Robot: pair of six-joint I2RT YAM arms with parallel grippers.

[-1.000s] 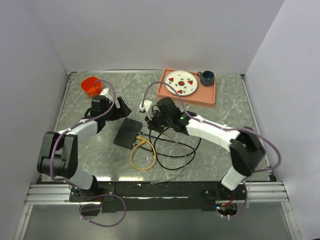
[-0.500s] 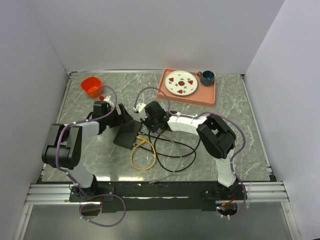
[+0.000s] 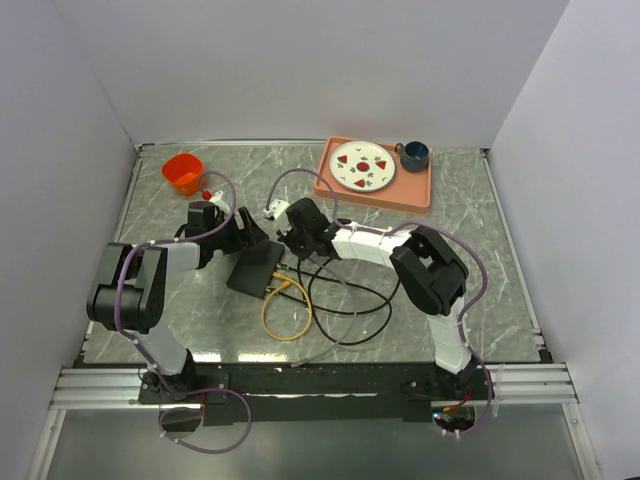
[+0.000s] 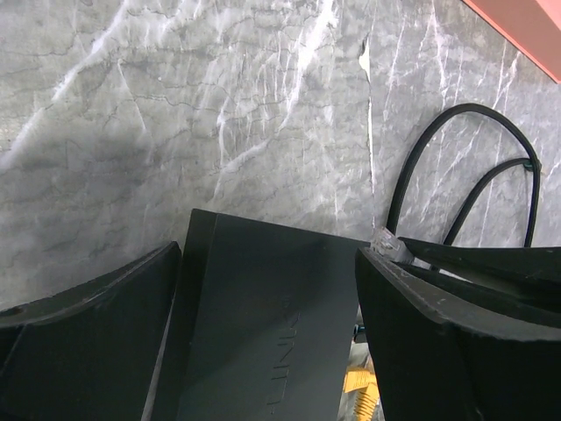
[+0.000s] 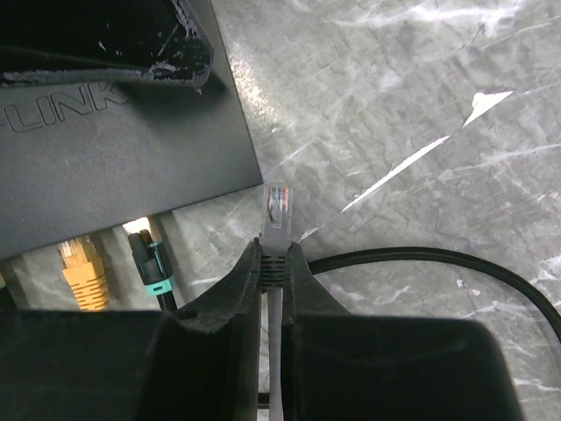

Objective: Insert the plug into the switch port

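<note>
**You are lining the plug up with the box**

Your right fingers [image 5: 232, 303] are squeezing tight on the plug [image 5: 278, 209]. Its clear tip is sticking out just past the fingertips and pointing at the bare worktop [image 5: 421, 105].

The black box [image 5: 114, 158] is lying flat, up and to the left of those fingers. Its corner is just beside the plug tip, but the two are not touching.

The switch port is on the narrow side of the box that is facing the right fingers. A yellow plug [image 5: 81, 266] and a black plug [image 5: 147, 257] are already sitting in that side. The free hole itself is hidden from view.

Your left fingers [image 4: 96, 338] are standing wide, with the box between them. You cannot tell if they are pressing on it yet.

This looks like the lining-up step, and the plug is not in yet. Next, it seems you need to hold the box steady. Then slide the plug left of where the right fingers are now, point it at the port side, and push it in straight and gently.
</note>
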